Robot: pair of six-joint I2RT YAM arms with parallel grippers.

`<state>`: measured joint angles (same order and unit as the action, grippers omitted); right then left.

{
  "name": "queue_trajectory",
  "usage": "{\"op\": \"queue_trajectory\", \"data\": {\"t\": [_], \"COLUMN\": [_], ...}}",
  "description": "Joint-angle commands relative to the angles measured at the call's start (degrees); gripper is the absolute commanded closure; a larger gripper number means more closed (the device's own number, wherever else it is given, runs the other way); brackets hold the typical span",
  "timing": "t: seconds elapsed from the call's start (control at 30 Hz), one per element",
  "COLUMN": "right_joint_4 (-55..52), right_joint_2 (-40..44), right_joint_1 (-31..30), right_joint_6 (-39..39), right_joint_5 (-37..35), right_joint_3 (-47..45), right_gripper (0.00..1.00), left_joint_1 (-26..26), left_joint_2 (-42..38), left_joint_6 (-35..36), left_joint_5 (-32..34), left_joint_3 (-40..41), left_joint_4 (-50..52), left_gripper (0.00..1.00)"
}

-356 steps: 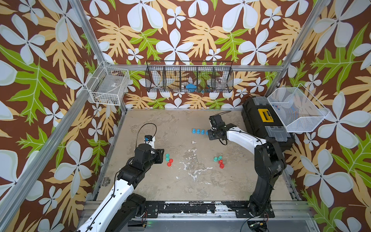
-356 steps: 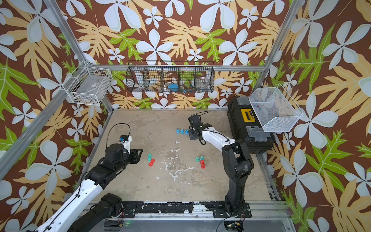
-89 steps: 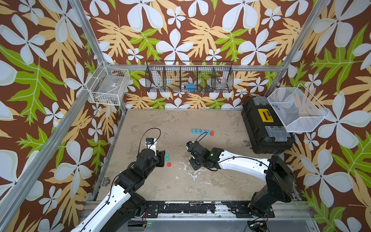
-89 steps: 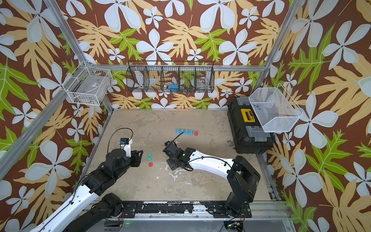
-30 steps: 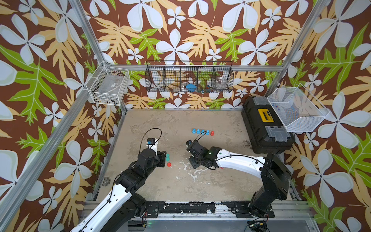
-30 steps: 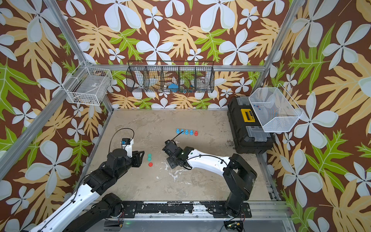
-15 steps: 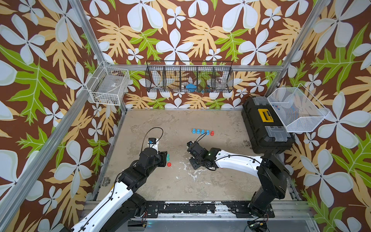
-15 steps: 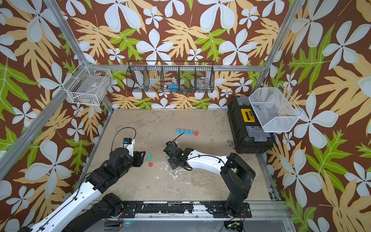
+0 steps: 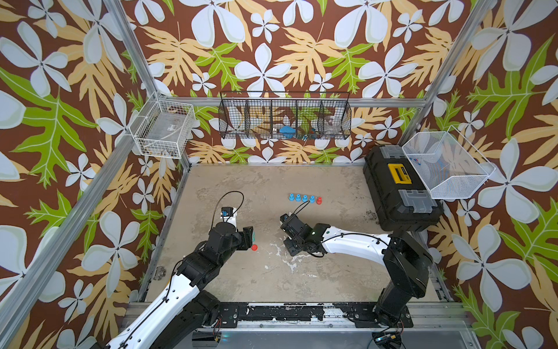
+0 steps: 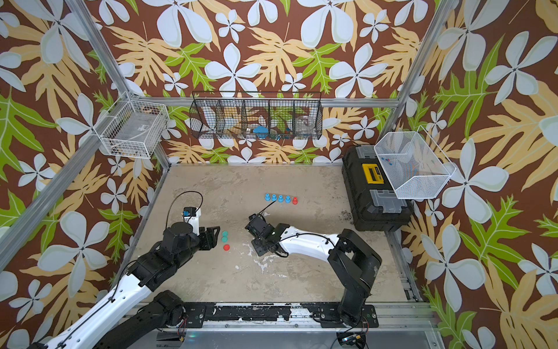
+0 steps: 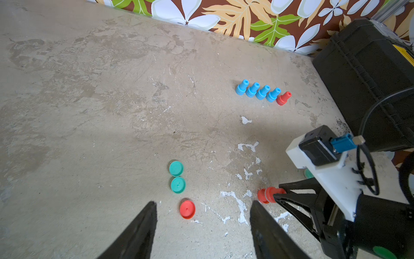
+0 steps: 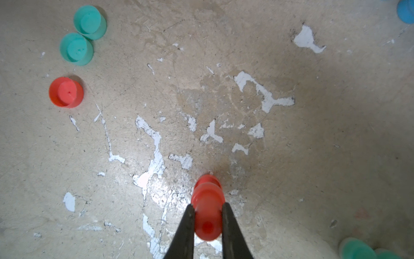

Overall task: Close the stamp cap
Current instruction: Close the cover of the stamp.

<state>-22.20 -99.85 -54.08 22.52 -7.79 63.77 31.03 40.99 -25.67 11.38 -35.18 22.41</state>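
Left gripper (image 11: 202, 203) has edged toward loose caps since a second ago, fingers now spread, empty. Red cap (image 11: 187, 209) flat on table (image 9: 241, 181), just ahead of fingertips, next to two teal caps (image 11: 178, 185) (those two touching). Right gripper (image 12: 208, 206) pinching red stamp (image 12: 207, 192) low over table, well apart from red cap. Stamp row (image 9: 305, 198) (four blue, one red) farther back.
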Motion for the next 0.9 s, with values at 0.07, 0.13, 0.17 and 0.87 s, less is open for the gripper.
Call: {"op": "queue_trajectory", "data": {"t": [0.07,0.13,0.17,0.87], "right_joint_4": [0.92,1.01,1.14,2.24], "right_joint_2": [-0.43,-0.54,-0.58,-2.10], "right_joint_1": [-0.06,-0.06,-0.06,-0.06], "right_joint_6": [0.94,0.95,0.98,1.05], "right_joint_5": [-0.27,-0.11,0.02,-0.17], "right_joint_3": [-0.40,-0.49,-0.57,-0.82], "right_gripper": [0.83,0.83,0.83,0.83], "left_joint_1": [-0.09,-0.11,-0.09,-0.09], "left_joint_2": [0.23,0.36,0.35,0.34], "left_joint_6": [-0.34,-0.34,-0.33,-0.51], "left_joint_5": [0.14,0.29,0.33,0.49], "left_joint_3": [-0.32,-0.25,-0.27,-0.34], "left_joint_4": [0.35,0.35,0.35,0.48], "left_gripper": [0.32,0.31,0.30,0.27]}}
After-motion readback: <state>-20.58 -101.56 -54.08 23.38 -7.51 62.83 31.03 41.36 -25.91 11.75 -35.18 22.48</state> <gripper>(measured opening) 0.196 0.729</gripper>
